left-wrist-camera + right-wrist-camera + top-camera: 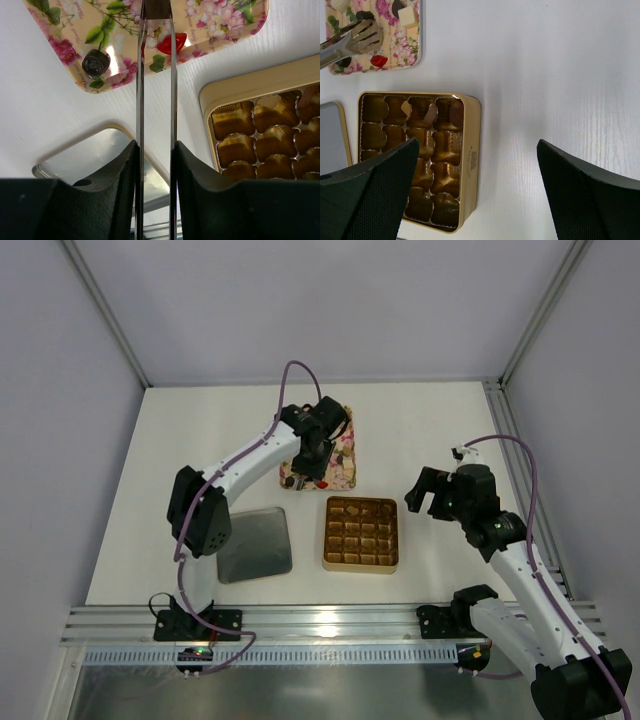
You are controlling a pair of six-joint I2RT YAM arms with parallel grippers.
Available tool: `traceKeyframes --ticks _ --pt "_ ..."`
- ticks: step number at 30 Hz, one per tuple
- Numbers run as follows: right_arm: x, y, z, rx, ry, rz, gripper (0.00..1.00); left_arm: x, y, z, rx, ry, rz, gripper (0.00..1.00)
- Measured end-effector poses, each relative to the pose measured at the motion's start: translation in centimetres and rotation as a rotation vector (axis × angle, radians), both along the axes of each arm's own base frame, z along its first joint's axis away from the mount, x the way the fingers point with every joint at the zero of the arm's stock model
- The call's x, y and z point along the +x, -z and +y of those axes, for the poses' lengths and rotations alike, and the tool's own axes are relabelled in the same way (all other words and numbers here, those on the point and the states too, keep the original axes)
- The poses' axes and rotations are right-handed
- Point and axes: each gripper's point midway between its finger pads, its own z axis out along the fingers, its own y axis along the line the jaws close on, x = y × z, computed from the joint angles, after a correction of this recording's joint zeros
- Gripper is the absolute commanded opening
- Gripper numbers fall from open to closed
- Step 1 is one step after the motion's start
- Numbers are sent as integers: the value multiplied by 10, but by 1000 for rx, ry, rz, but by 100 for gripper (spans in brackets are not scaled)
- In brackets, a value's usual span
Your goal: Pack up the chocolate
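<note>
The left jaws are clamped on a pair of metal tongs, whose tips hang over the pink floral tray. The chocolate lies scattered on that tray: a dark round piece, a red one by the tongs and a pale square. The gold box sits just beside the tray on the bench. The right jaws stand wide apart above the bench near the box.
</note>
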Motion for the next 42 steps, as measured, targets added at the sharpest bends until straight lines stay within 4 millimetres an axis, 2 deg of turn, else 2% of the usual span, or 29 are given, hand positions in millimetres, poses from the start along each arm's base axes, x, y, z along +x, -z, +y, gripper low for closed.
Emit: traceKeyframes --ticks 8,17,23,29,35,42 --pt "0 0 0 0 0 0 100 1 0 1 -1 -1 4 25" --pt "0 0 0 0 0 0 100 13 -24 -6 -44 -8 -43 24" --pt "0 0 0 0 0 0 100 8 -29 -8 -71 -3 -28 24" --pt "0 1 0 -1 0 3 100 -4 -55 -6 -129 4 -50 24" --pt "1 3 0 -2 0 12 100 -24 -81 -2 -179 11 -82 24" --pt "1 3 0 -2 0 12 100 -52 -80 -6 -181 40 -62 25"
